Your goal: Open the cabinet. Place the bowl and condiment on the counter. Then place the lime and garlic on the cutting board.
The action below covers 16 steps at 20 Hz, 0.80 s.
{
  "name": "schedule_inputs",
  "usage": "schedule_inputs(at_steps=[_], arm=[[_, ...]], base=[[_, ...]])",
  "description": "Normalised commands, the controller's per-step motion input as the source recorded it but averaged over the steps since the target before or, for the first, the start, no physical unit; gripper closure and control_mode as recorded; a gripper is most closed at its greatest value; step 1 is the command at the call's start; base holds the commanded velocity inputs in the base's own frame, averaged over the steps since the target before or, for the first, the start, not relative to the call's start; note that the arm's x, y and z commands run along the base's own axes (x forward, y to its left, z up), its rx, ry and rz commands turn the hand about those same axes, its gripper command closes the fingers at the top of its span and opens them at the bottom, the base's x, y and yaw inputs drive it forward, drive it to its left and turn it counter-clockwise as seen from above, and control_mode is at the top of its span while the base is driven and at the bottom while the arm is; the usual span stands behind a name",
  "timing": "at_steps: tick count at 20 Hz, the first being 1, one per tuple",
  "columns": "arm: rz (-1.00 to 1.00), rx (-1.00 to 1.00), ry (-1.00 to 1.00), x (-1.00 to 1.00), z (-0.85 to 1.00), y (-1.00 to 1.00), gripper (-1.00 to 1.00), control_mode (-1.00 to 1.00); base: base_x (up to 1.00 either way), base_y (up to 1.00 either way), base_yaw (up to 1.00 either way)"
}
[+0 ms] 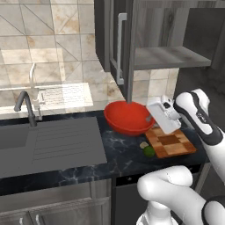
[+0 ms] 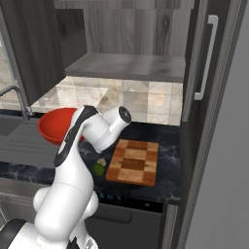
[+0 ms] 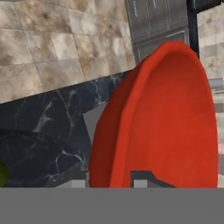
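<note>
The cabinet (image 1: 167, 26) stands open, its shelf bare, and the red bowl (image 1: 128, 116) sits low over the black counter (image 1: 118, 151), just left of the checkered cutting board (image 1: 172, 143). The gripper (image 3: 109, 177) reaches the bowl's right rim; in the hand view the two fingertips (image 3: 142, 177) straddle the rim wall, one inside and one outside, so the jaws look clamped on the bowl's edge. Whether the bowl's base already rests on the counter cannot be told from these views.

The step in hand appears to be setting the bowl down. To do it well, the arm should lower until the base sits flat on the marble, then part the jaws fully before lifting straight away, so the rim is not dragged or tipped. The bowl should stay clear of the board, which must remain free.

The lime (image 1: 149, 151) and the garlic (image 1: 143, 144) lie touching or nearly so on the counter, at the board's near-left corner, close to the bowl's near side; a sliding bowl could knock them. The condiment bottle cannot be made out.
</note>
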Motion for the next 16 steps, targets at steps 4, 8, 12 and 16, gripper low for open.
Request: schedule_inputs(at_steps=[4, 8, 12, 16], arm=[[0.02, -0.01, -0.03, 0.04, -0.15, 0.03, 1.0, -1.0], [0.02, -0.01, -0.01, 0.06, -0.17, 0.05, 1.0, -1.0], [0.02, -0.01, 0.0, 0.08, -0.18, 0.03, 1.0, -1.0], [0.03, -0.01, 0.0, 0.09, -0.2, 0.03, 1.0, -1.0]], base=[[0.0, 0.0, 0.0], [0.0, 0.0, 0.0], [0.0, 0.0, 0.0], [0.0, 0.0, 0.0]])
